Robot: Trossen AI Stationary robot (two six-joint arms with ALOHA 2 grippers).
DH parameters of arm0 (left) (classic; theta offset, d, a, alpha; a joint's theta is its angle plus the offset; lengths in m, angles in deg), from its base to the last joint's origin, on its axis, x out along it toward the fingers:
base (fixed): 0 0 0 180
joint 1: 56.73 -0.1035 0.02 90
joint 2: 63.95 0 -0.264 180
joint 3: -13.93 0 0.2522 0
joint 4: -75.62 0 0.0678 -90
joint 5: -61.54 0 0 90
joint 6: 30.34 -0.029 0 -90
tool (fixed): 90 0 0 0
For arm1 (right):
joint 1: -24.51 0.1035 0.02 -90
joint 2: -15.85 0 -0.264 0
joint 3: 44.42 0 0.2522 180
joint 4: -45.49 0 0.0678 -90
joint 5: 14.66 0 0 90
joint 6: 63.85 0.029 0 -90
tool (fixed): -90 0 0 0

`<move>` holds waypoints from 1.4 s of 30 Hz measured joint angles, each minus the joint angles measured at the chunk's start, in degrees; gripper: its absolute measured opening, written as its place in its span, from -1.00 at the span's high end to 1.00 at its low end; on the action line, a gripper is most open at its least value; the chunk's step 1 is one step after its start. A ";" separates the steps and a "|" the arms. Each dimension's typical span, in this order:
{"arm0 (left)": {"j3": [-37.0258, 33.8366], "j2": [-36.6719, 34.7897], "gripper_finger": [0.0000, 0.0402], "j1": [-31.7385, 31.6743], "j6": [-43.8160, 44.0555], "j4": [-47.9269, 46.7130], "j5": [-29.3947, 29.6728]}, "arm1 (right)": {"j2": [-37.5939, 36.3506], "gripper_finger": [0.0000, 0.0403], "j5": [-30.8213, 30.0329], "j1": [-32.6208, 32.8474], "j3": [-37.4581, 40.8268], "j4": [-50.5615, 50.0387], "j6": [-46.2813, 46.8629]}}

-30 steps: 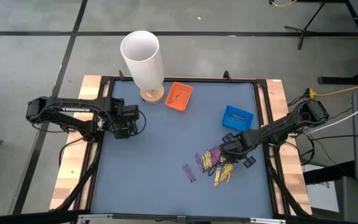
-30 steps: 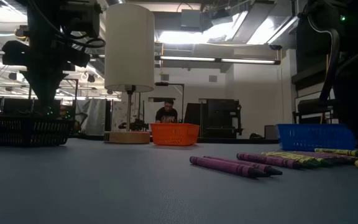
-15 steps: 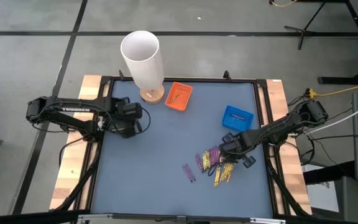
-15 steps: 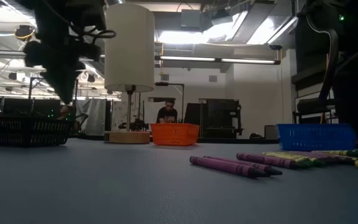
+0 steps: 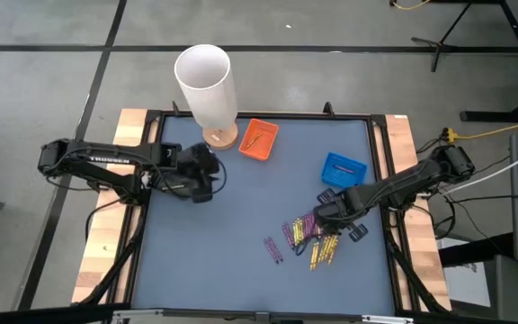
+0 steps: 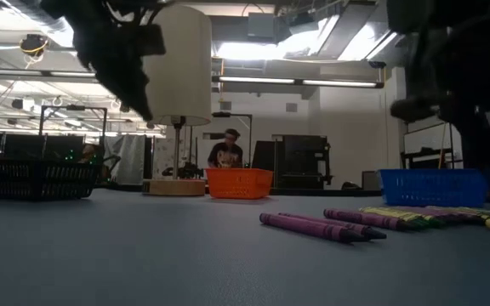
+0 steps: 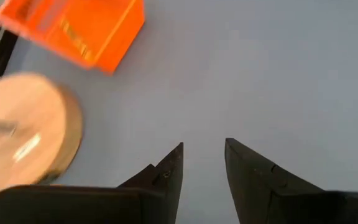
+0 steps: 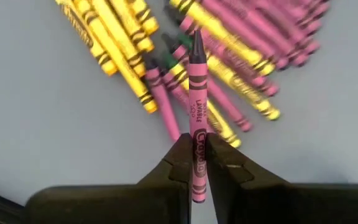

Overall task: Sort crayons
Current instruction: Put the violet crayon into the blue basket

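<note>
So the right gripper was clamped on a single purple crayon, which stuck straight out past the fingertips, right over the crayon pile. That pile was a mess of yellow and purple sticks fanned out on the blue mat, just on the near side of the blue tray going by the high view. A couple of purple ones sat a bit apart from the pile, on the side away from the right arm.

The left gripper was empty, fingers parted with bare mat showing between them. It hovered over the mat near the wooden lamp base, on the lamp's side of the orange tray, well apart from the pile. The orange tray had one crayon in it already.
</note>
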 joint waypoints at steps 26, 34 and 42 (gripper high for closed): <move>0.00 0.97 0.49 12.98 0.00 14.78 0.04 | -2.16 0.85 -13.49 -11.63 -4.99 -10.65 16.99; 0.07 6.59 0.49 16.19 0.00 18.87 0.04 | -2.40 0.85 -13.84 -19.28 -4.99 -13.99 17.40; 0.07 13.50 0.49 18.32 0.00 26.53 0.03 | -2.40 0.85 -13.84 -24.98 -4.99 -15.06 18.73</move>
